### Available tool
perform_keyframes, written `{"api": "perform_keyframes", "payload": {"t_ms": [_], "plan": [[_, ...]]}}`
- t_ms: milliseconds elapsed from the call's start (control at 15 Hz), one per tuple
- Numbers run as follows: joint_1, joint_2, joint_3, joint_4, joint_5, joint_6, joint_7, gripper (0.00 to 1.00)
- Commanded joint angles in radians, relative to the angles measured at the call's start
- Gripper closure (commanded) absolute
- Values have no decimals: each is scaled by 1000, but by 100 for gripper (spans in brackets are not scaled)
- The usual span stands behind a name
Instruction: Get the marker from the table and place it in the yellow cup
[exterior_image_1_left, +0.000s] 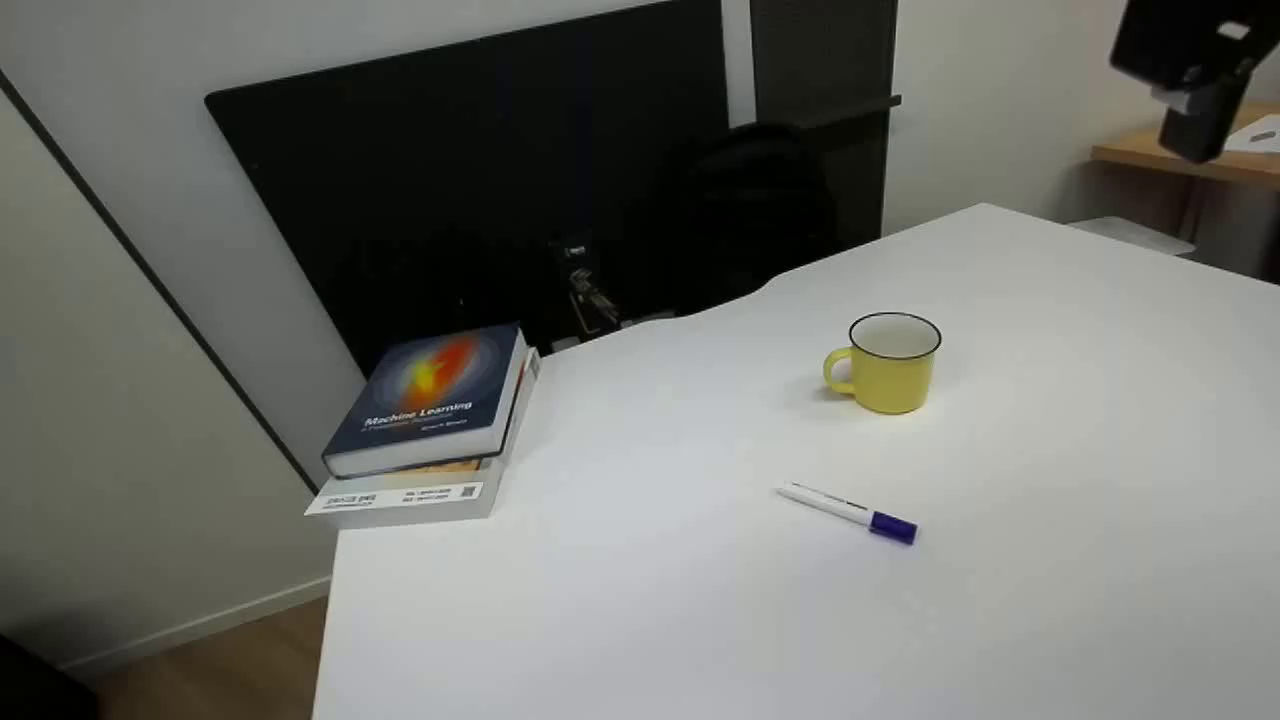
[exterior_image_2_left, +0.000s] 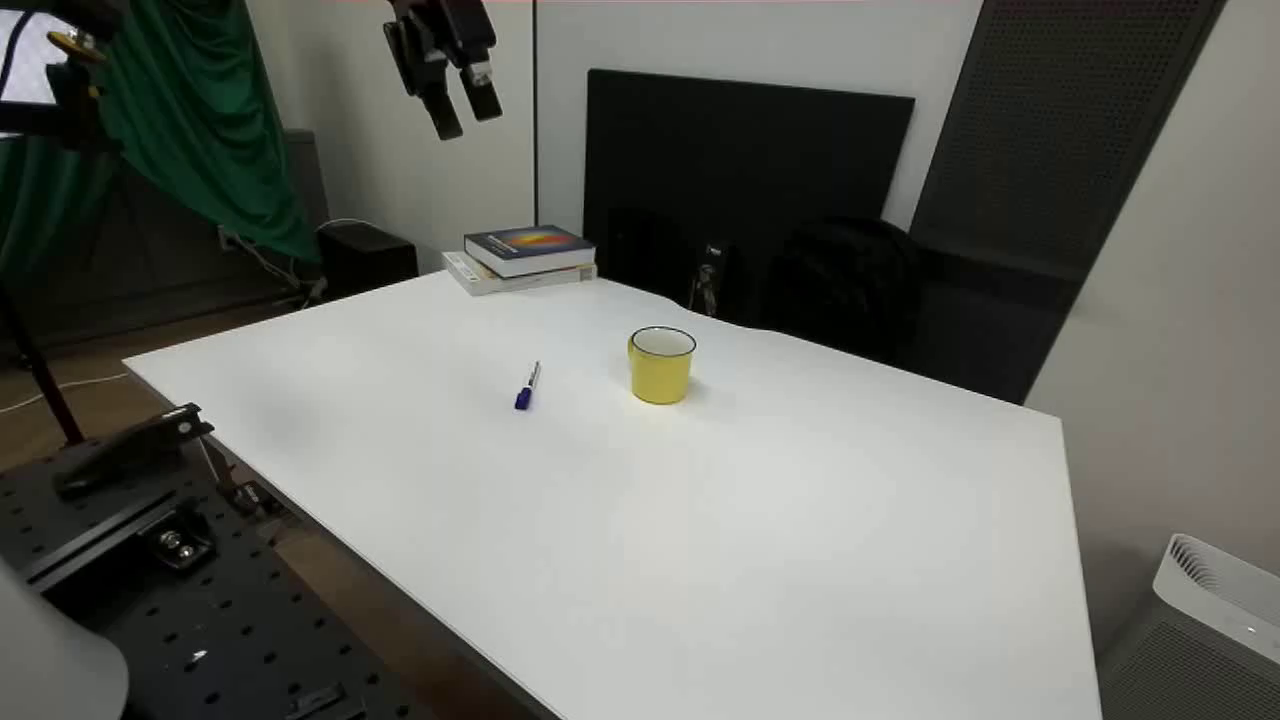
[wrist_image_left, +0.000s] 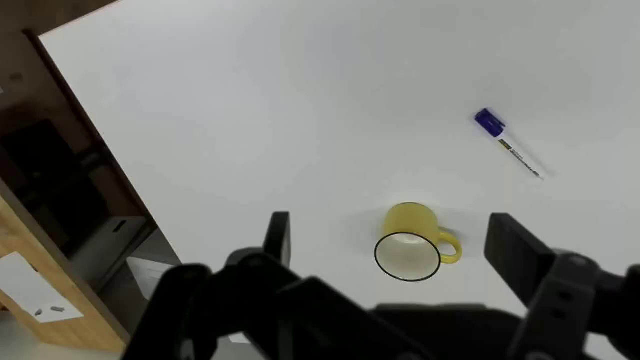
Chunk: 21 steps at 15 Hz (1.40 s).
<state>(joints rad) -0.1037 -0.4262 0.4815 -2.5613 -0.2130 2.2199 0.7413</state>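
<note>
A white marker with a dark blue-purple cap lies flat on the white table (exterior_image_1_left: 620, 610). The marker (exterior_image_1_left: 845, 510) shows in both exterior views (exterior_image_2_left: 528, 386) and in the wrist view (wrist_image_left: 517, 155). The yellow cup (exterior_image_1_left: 893, 380), a mug with a dark rim and a handle, stands upright near the marker, apart from it. The cup (exterior_image_2_left: 660, 380) is also in the wrist view (wrist_image_left: 410, 220), and its visible inside holds nothing. My gripper (exterior_image_2_left: 467, 115) is open and empty, high above the table. In the wrist view my gripper (wrist_image_left: 390, 222) has its fingers wide apart, with the cup far below between them.
Two stacked books (exterior_image_1_left: 425, 410) lie at a table corner, also seen in an exterior view (exterior_image_2_left: 525, 255). A dark panel (exterior_image_2_left: 740, 170) and a black backpack (exterior_image_2_left: 845, 290) stand beyond the table edge. A wooden desk (wrist_image_left: 55, 275) shows past the table in the wrist view.
</note>
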Motion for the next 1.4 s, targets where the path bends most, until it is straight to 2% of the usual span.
{"api": "perform_keyframes", "payload": {"t_ms": [0,600,733,1000,1333], "plan": [[56,12,-54,3,-30,-8,22,0],[56,12,-54,2,-30,-8,22,0],[82,43,-92,1,-11,19,-35,0],[108,169,-175,17,-2,146,-174,0],[108,431,-278,111,34,263,-350,0]]}}
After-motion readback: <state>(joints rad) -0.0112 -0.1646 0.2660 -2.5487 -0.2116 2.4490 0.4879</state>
